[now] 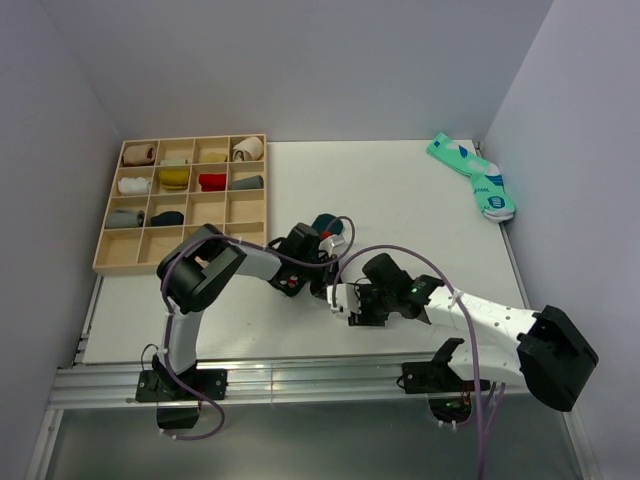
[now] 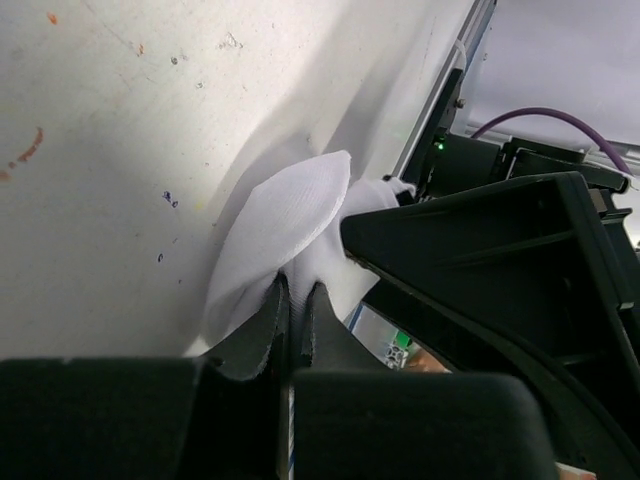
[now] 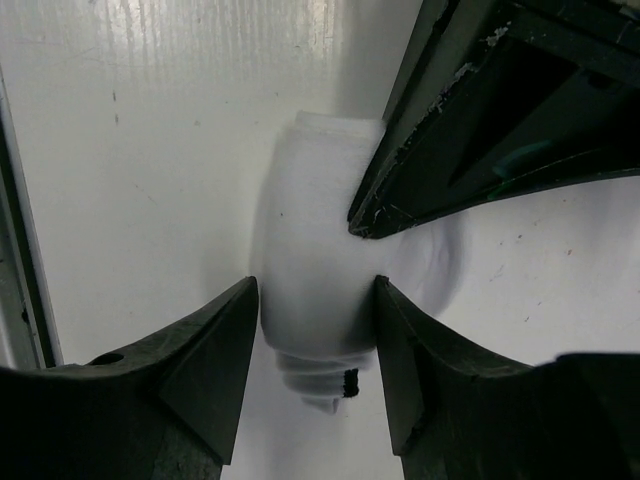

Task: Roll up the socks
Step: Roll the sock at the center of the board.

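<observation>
The white sock (image 1: 340, 296) lies near the table's front middle, partly rolled. In the right wrist view it is a tight white roll (image 3: 310, 230) with a black mark at its near end. My right gripper (image 3: 315, 292) is closing on that roll, one finger on each side. My left gripper (image 2: 295, 285) is shut on a fold of the same white sock (image 2: 285, 215), close against the right gripper. In the top view both grippers, left (image 1: 322, 284) and right (image 1: 348, 302), meet at the sock. The dark green sock (image 1: 324, 223) lies just behind the left wrist, partly hidden.
A wooden compartment tray (image 1: 250, 215) with several rolled socks stands at the back left. A mint-green pair (image 1: 475, 178) lies at the back right by the wall. The table's metal front rail (image 1: 300, 380) runs just below the grippers.
</observation>
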`<state>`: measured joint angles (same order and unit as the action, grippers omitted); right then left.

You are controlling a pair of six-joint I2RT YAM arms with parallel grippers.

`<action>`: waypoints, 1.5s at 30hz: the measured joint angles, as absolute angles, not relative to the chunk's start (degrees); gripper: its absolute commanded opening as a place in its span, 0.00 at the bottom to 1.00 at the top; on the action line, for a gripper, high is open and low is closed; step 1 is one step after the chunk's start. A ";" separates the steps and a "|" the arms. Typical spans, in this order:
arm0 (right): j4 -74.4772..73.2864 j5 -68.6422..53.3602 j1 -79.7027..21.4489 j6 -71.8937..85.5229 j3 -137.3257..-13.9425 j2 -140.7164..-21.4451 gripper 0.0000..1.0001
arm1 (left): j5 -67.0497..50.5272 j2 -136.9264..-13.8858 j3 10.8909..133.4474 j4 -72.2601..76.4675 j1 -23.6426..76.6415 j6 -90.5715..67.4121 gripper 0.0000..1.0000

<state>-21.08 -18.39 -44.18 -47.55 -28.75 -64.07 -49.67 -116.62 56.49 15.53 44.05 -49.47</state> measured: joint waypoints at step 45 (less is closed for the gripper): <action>-51.64 -45.30 -22.76 -50.19 -61.49 -104.95 0.18 | -17.96 -94.89 38.15 27.97 47.79 -39.51 0.60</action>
